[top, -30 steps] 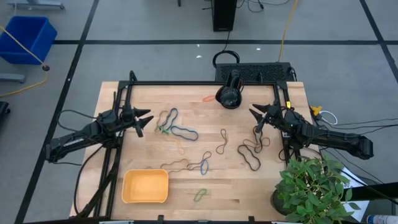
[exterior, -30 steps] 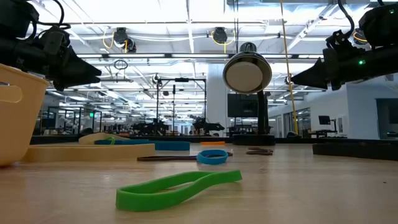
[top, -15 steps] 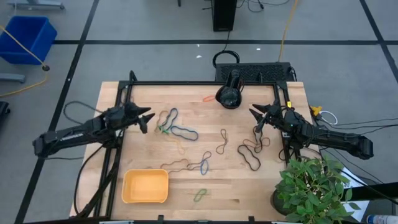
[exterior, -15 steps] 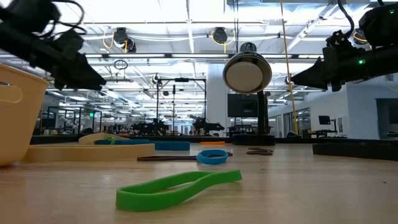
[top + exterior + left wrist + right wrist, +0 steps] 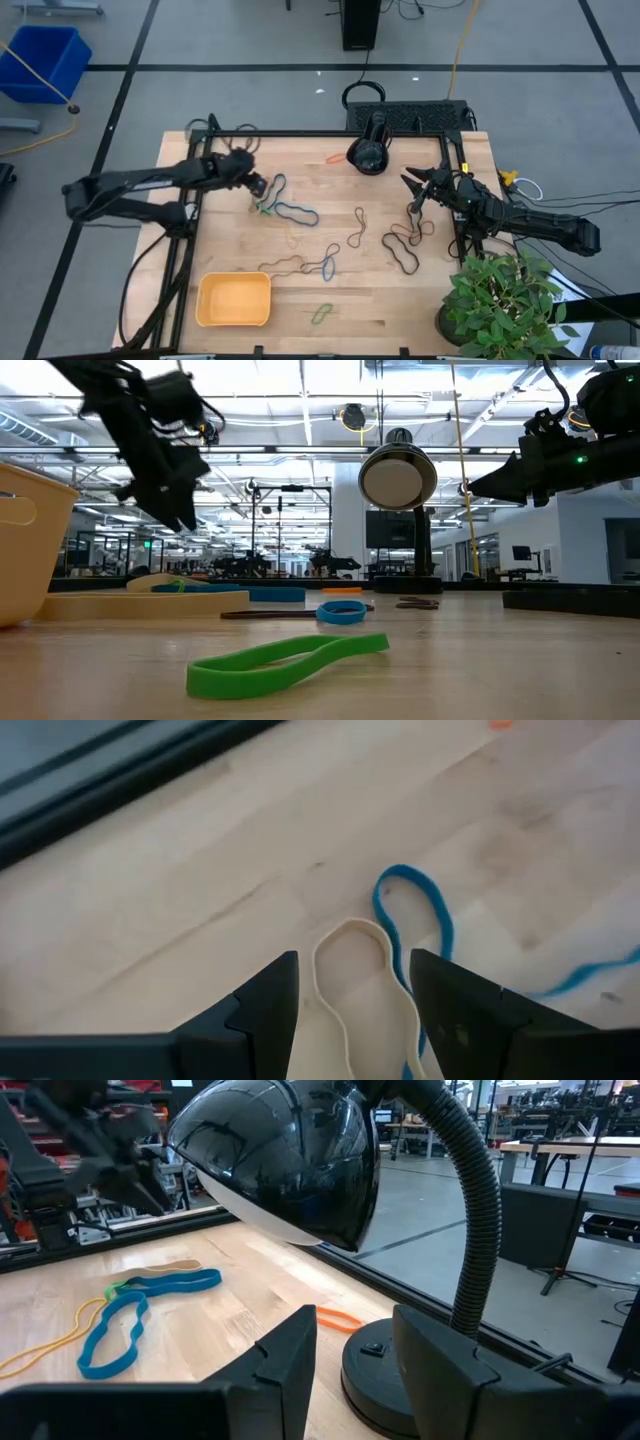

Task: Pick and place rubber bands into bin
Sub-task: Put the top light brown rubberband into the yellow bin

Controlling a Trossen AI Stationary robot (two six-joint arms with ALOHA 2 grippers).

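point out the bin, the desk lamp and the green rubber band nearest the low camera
bin (image 5: pixel 233 300): high view, bare floor of the orange-yellow tray.
desk lamp (image 5: pixel 369 152): high view, top of the black shade.
green rubber band (image 5: pixel 285 660): low view, middle of the flat loop lying on the table.

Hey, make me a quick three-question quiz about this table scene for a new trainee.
1. True or false: the yellow bin already holds rubber bands.
2. The left claw is poised over which band? A) tan band B) green band C) orange band by the lamp
3. Fill in: the right claw waits near the desk ____.

Key: 1 false, it looks empty. 2 A, with open jaws on either side of it. 3 lamp.
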